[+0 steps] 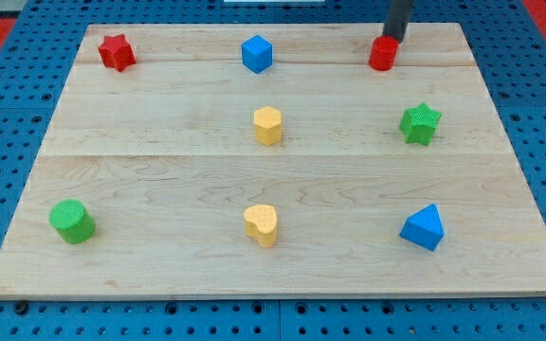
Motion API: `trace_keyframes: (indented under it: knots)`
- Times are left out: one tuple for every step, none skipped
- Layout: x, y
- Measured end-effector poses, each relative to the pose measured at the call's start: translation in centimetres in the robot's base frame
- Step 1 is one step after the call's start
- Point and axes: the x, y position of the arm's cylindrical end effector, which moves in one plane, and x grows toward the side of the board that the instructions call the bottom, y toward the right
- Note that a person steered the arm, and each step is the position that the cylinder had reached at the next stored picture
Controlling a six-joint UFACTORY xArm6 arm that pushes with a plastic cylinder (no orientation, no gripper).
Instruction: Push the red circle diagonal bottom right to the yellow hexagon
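Look near the view's top right and you will see the red circle point(382, 54), a small round block that is bright red, short and fat, with a flat top. It sits on the wooden board point(159, 180), close to the board's top edge. My dark rod comes down from the view's top, and my tip point(392, 40) is right at the upper right side of the red circle, so near that you cannot tell if they touch. The rod has no jaws to spread or press together, it is just one straight stick, and it holds nothing. The yellow hexagon point(267, 125) is near the middle of the board, below the red circle and off to its left, well apart from it. Straight below the hexagon you can see a yellow heart point(262, 224). A green star point(421, 123) sits below the red circle, on the right side. A blue cube point(257, 53) is at the top middle and a red star point(117, 52) is at the top left. A green round block point(71, 221) is at the bottom left, and a blue triangle block point(424, 227) is at the bottom right.
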Motion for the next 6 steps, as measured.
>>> trace_keyframes:
  knots:
    - [5.6, -6.4]
    - [6.7, -6.7]
    - [3.1, -7.4]
    - [3.8, -1.6]
    - [8.4, -4.0]
    - [11.9, -6.6]
